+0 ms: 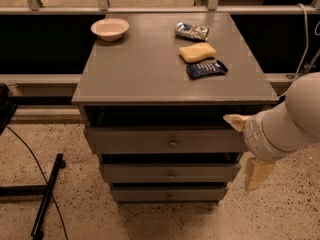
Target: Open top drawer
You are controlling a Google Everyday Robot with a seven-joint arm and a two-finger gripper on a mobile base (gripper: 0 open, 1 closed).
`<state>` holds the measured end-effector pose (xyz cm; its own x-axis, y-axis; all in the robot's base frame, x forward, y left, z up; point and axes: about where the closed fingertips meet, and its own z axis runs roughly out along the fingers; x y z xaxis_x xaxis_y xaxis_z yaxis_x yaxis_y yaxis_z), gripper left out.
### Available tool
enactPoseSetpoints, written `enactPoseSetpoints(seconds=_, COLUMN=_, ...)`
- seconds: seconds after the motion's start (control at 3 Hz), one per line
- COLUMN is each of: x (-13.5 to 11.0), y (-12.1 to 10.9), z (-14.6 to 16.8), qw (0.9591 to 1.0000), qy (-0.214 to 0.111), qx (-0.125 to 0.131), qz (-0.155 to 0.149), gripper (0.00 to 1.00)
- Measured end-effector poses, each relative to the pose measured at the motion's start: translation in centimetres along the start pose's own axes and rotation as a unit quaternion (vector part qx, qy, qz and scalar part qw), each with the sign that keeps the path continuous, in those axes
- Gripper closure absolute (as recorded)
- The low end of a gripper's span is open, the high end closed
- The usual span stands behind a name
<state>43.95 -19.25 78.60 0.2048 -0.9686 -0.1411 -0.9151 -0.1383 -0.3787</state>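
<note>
The top drawer [150,141] is the widest grey front of the cabinet, with a small round metal knob [172,143] at its centre. A dark gap runs between its front and the cabinet top [145,69]. Two narrower drawers [170,173] sit below it. My gripper [246,148] is at the drawer front's right end, to the right of the knob and apart from it. It is open and empty: one cream finger [235,120] is level with the drawer's upper edge, the other [257,174] hangs lower beside the middle drawer.
On the cabinet top are a white bowl [109,29], a silver-blue packet [191,31], a yellow sponge [197,52] and a dark blue packet [206,69]. A black stand leg and cable [47,196] lie on the floor at left. A railing [150,9] runs behind.
</note>
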Motion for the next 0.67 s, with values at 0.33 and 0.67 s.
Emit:
enactPoseSetpoints(seconds=0.33, x=-0.3, y=-0.2, z=0.9, qw=0.9999, qy=-0.01, qx=-0.01, qz=-0.007, gripper=0.0)
enactPoseSetpoints(seconds=0.67, x=-0.3, y=0.2, z=5.3, qw=0.9993, qy=-0.032, qx=-0.016, qz=-0.015, gripper=0.0)
